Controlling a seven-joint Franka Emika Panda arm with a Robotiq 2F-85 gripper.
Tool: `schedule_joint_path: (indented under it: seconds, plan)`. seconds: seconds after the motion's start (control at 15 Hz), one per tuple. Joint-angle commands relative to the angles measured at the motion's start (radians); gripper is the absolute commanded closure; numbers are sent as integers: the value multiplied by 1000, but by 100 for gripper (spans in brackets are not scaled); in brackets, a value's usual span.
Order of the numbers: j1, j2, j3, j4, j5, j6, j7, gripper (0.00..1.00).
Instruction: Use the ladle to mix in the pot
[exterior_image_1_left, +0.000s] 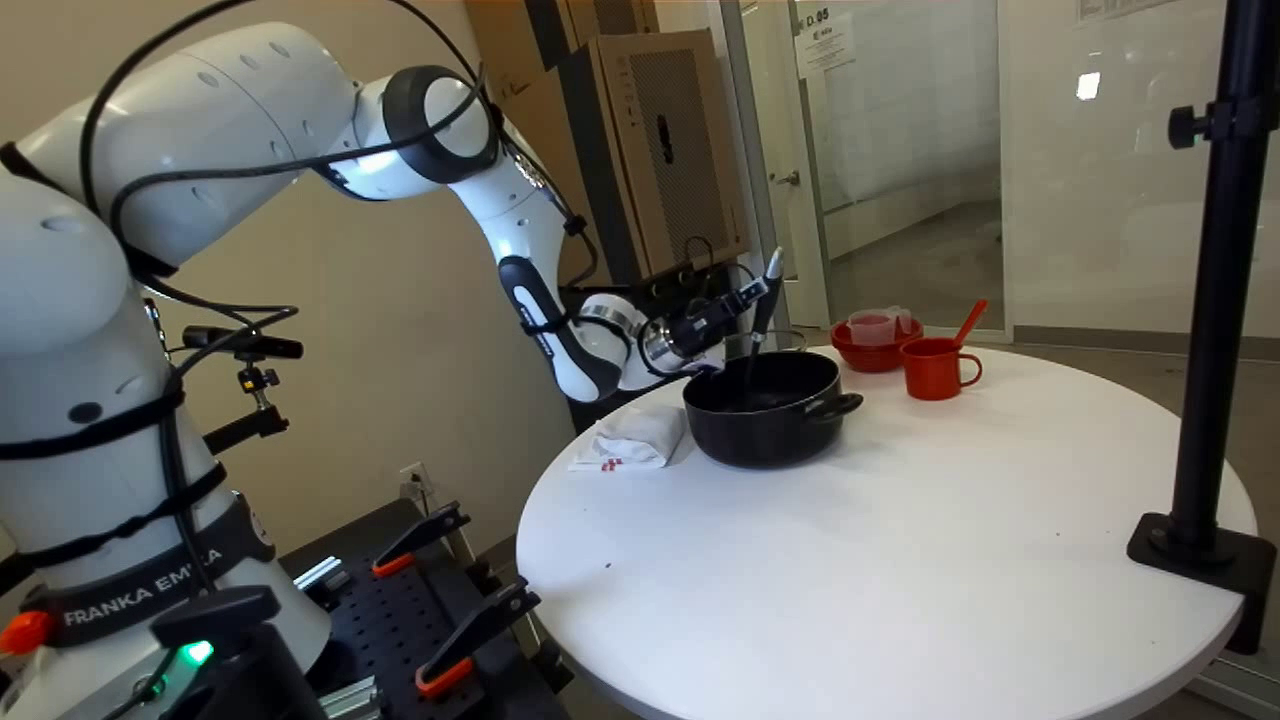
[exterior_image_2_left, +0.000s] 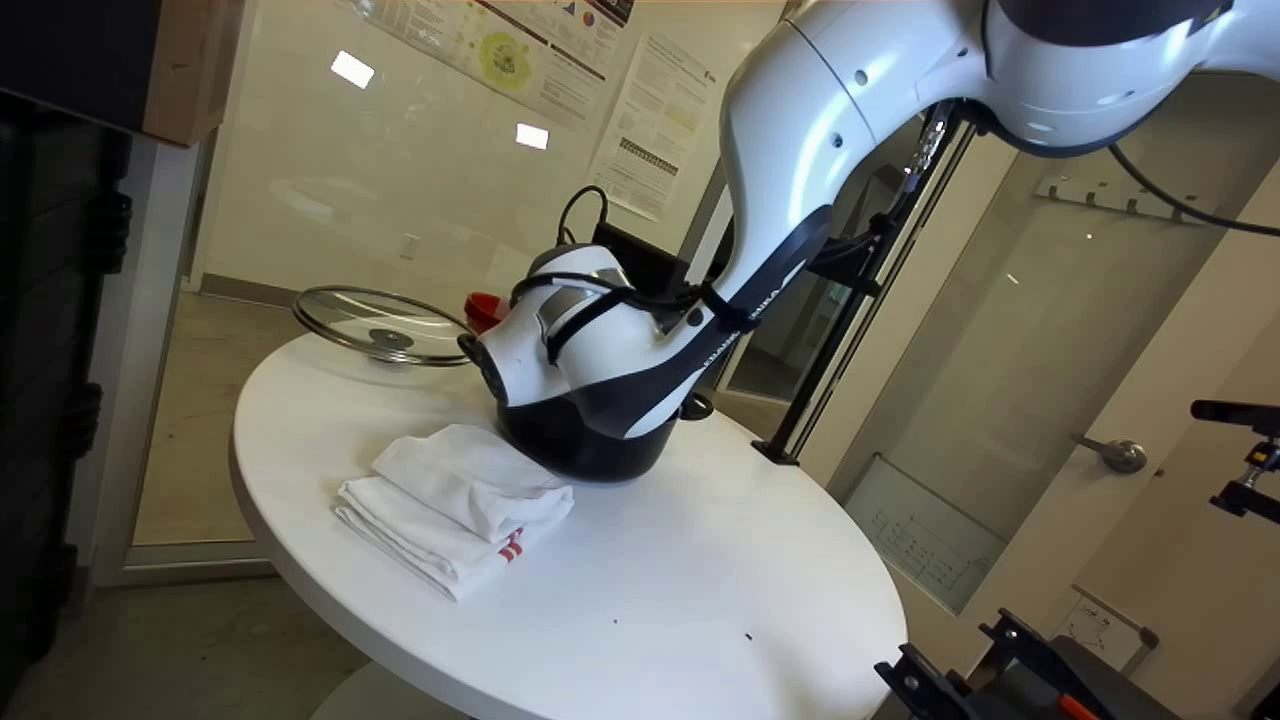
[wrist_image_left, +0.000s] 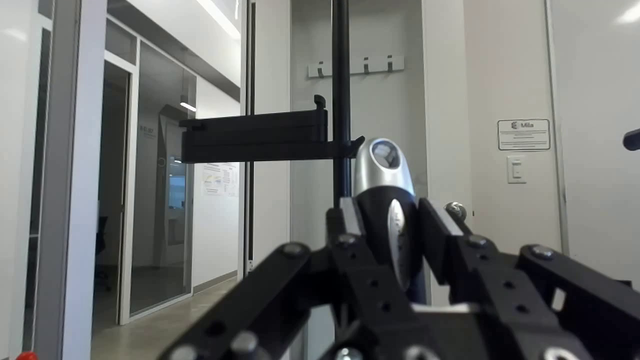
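Gripper (wrist_image_left: 392, 220) grasps ladle (exterior_image_1_left: 762, 325) by the handle, lower end in pot (exterior_image_1_left: 762, 440); folded white cloth (exterior_image_1_left: 638, 437) sits between pot and table (exterior_image_1_left: 548, 525) edge.

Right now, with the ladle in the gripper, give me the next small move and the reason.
I'd probably sweep the gripper gently in a small circle: its jaws hold the ladle upright-ish, the ladle reaches down inside the pot, and the glass lid is off. The ladle's lower end is hidden, so go slowly.

Glossy-tipped ladle (wrist_image_left: 384, 210), smooth pot (exterior_image_1_left: 762, 440), soft cloth towel (exterior_image_2_left: 430, 525), metal-rimmed glass lid (exterior_image_2_left: 378, 322)
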Motion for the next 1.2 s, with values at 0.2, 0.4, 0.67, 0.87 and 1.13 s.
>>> schedule_joint_path:
  seconds: [0.2, 0.4, 0.67, 0.87, 1.13]
  plan:
    - [31, -23, 73, -23, -6, 24, -12, 92]
    - [53, 37, 55, 73, -33, 13, 7, 92]
    - [62, 141, 15, 229, -74, 8, 15, 92]
    - [47, 229, -25, 347, -87, 9, 35, 92]
    - [-6, 353, -89, 540, -85, -10, 12, 92]
